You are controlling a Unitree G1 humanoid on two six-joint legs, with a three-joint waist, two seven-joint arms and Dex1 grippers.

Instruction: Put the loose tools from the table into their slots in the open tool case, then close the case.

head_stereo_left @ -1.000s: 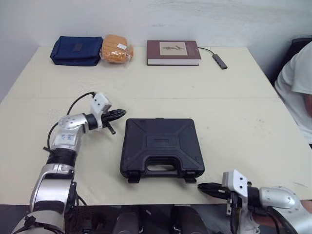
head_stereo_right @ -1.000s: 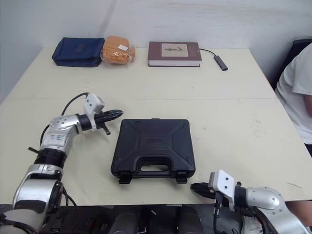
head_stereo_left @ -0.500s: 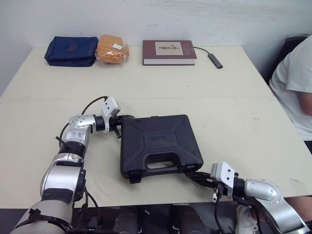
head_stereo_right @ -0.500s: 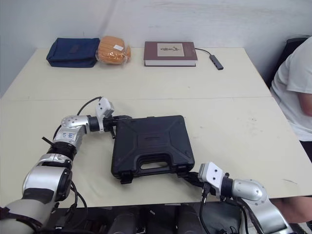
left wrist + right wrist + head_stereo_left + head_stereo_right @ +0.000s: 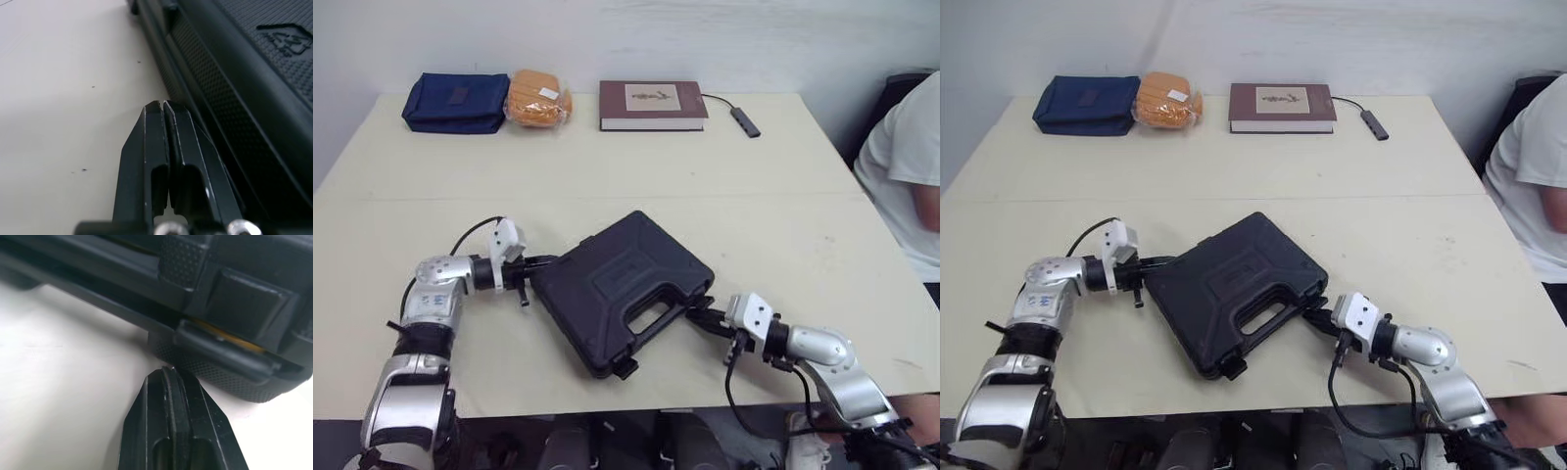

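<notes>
Cream table [image 5: 607, 166] against plain white wall [image 5: 705, 34]; dark chair [image 5: 899, 86], perhaps, far right.

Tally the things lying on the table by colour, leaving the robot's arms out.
Black: 1, the tool case
Blue: 1, the pouch
Orange: 1, the packet
Dark red: 1, the book
Dark grey: 1, the adapter on its cable
Total: 5
</notes>
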